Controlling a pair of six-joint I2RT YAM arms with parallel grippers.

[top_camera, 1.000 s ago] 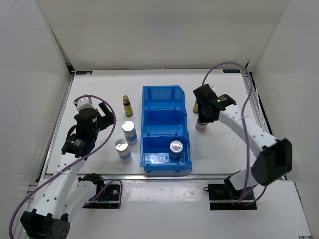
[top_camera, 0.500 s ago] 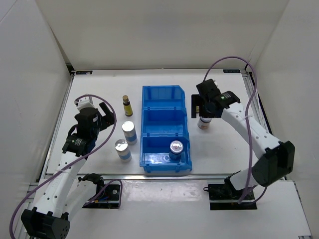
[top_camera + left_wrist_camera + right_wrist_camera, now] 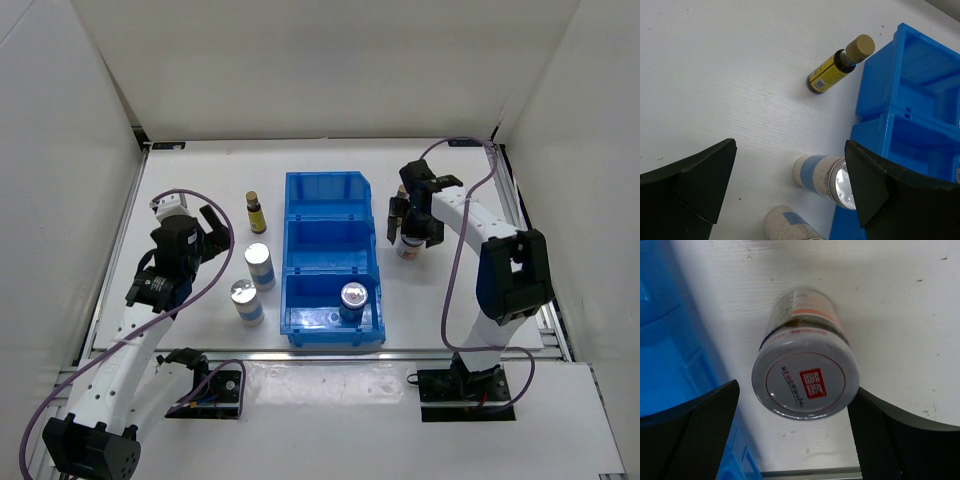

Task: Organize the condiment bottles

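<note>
A jar with a grey-white lid and a red square mark [image 3: 805,381] stands upright on the table just right of the blue bin [image 3: 335,215]. My right gripper [image 3: 795,390] is open and straddles that jar [image 3: 405,246]. The right finger sits close to the lid, the left one apart. My left gripper [image 3: 790,145] hangs open over bare table, holding nothing. Near its right finger stands a silver-lidded jar [image 3: 832,175], with a second such jar [image 3: 790,225] below it. A brown bottle with a gold cap [image 3: 840,65] stands farther off. Another silver-lidded jar [image 3: 353,298] sits in the bin's near compartment.
The bin's middle and far compartments [image 3: 330,240] hold nothing. White walls close in the table on three sides, and a metal rail [image 3: 510,210] runs along the right edge close to my right arm.
My right gripper went from shut to open and came down around the white-lidded jar, its arm swinging in toward the bin. The left arm and the other bottles have not moved.
</note>
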